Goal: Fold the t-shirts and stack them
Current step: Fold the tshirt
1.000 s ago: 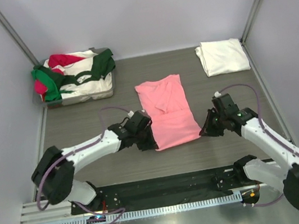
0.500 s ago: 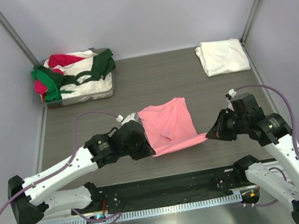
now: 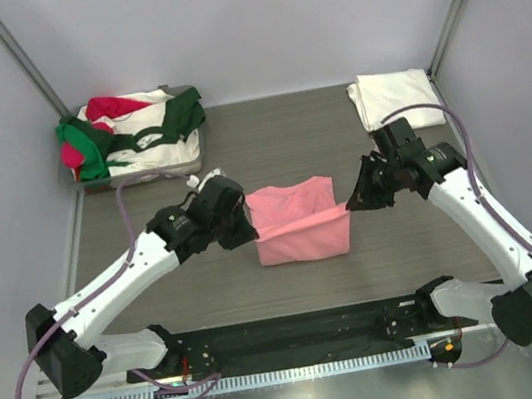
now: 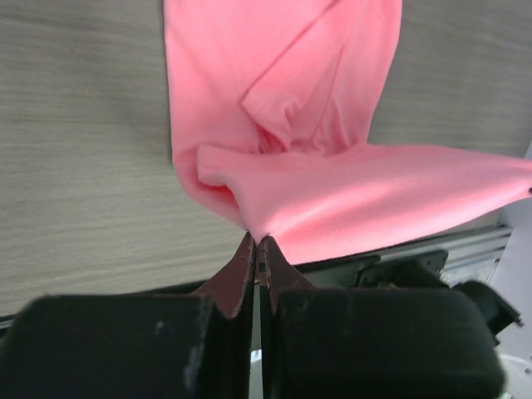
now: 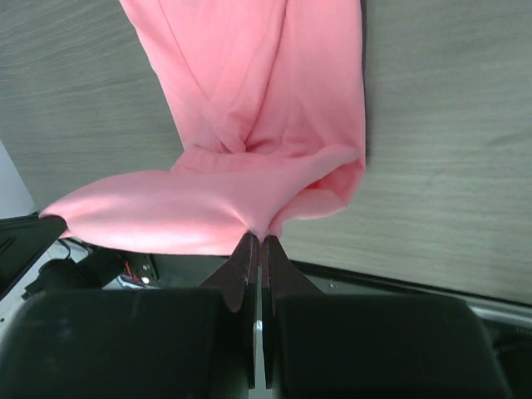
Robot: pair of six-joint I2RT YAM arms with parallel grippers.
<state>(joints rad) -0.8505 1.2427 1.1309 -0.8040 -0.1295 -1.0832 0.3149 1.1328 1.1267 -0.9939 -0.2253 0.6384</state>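
Nearest you, both grippers are clenched on the salmon-pink t-shirt (image 3: pixel 297 235). The left gripper (image 3: pixel 247 231) pinches the left corner of the shirt's near edge, and the right gripper (image 3: pixel 356 203) pinches the right corner. Both wrist views show cloth nipped between fingertips pressed tight together. That edge hangs stretched between them, raised off the surface (image 3: pixel 268 148). The rest of the shirt lies flat underneath, with a sleeve turned inward.

Holding both corners level and pulled apart looks meant to keep the lifted edge straight, so it can be laid squarely over the far half. I judge you are in the middle of the halving fold. If one side sags or leads the other, the fold will probably land skewed.

Farther back on the right, a folded white t-shirt (image 3: pixel 394 100) lies directly on the surface, in no container. It is probably the base of the stack, where the pink one belongs.

In the far left corner, a shallow tray (image 3: pixel 146 174) holds a heap of t-shirts (image 3: pixel 133 129) in dark green, red and white. They are unfolded and spill over its rim, so most of the task remains.
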